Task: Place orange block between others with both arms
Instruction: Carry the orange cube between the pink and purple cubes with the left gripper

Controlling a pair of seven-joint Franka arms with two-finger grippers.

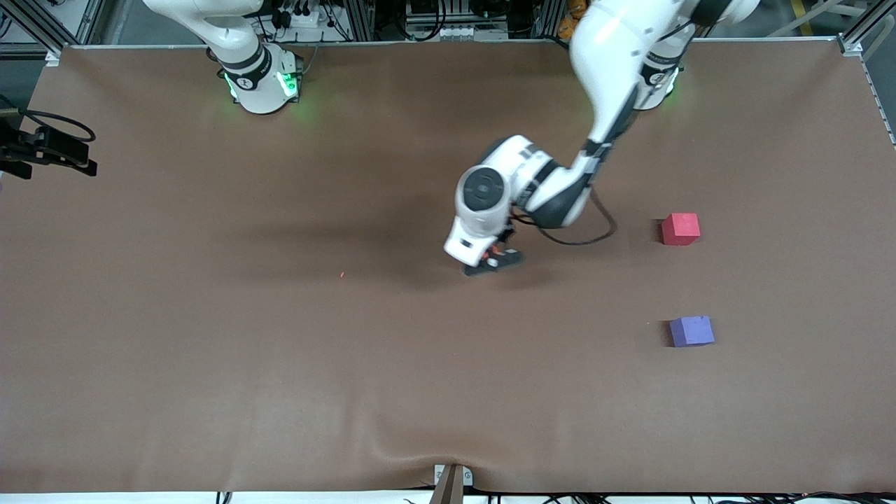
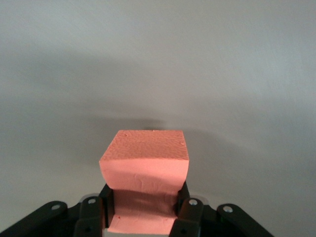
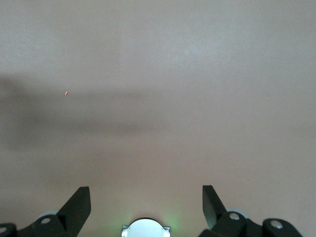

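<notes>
The orange block (image 2: 145, 158) sits squeezed between the black fingers (image 2: 190, 210) of my left gripper (image 2: 144, 207), which is shut on it. In the front view that gripper (image 1: 493, 260) is low over the middle of the table, and the hand hides most of the block. The pink-red cube (image 1: 680, 229) and the purple-blue cube (image 1: 691, 331) rest toward the left arm's end of the table, the purple-blue one nearer the front camera, with a bare gap between them. My right gripper (image 3: 145, 205) hangs open over bare table with nothing between its fingers; it shows at the left edge of the front view.
A tiny orange speck (image 1: 341, 274) lies on the brown mat (image 1: 210, 350). My black right gripper juts in at the right arm's end of the table. A cable loop (image 1: 595, 234) hangs from the left arm. A bracket (image 1: 451, 483) sits at the table's near edge.
</notes>
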